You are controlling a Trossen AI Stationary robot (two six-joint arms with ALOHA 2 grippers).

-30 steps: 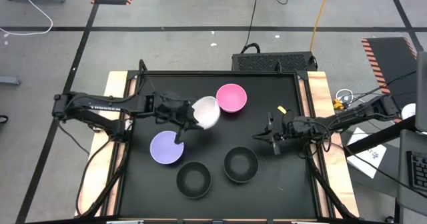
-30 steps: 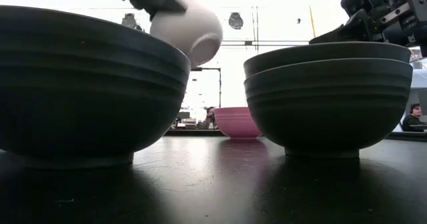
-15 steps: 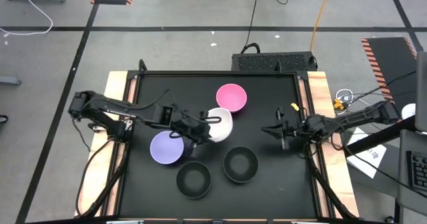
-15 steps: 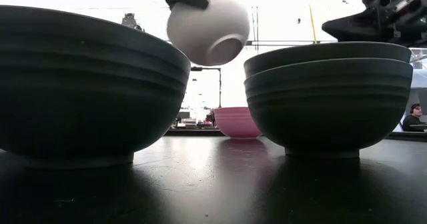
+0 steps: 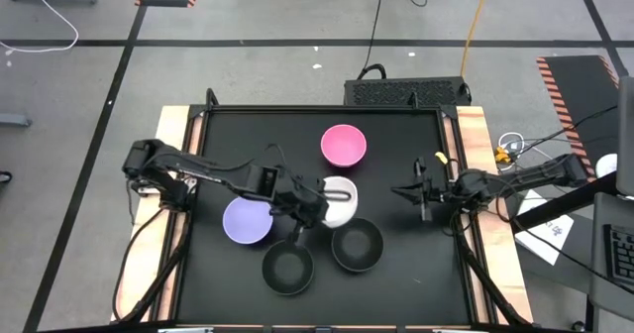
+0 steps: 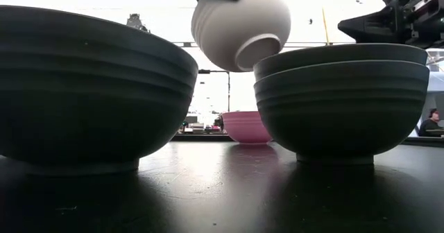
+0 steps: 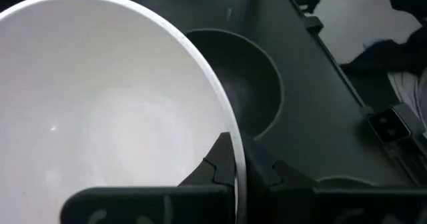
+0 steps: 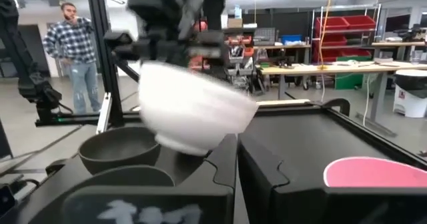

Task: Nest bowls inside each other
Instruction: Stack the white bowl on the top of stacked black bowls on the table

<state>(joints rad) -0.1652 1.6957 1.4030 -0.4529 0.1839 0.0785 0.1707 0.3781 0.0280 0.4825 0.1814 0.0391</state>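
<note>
High view puts the left gripper [image 5: 309,206] at frame centre, its fingers pinching the rim of the white bowl [image 5: 338,200], which hangs clear of the black table [image 5: 416,274] just above and left of the black bowl stack [image 5: 358,245]; the low view shows 2 black bowls nested there. Another black bowl [image 5: 287,267] sits lower left of it, the lavender bowl [image 5: 246,219] further left, the pink bowl [image 5: 344,145] toward the top. The right gripper [image 5: 416,193] waits at centre right; I cannot tell how far its fingers are parted. The white bowl looks tilted in the low view, so releasing it off-centre could catch the stack's rim, tip it or skid it sideways; the single-rim pinch might also slip.
</note>
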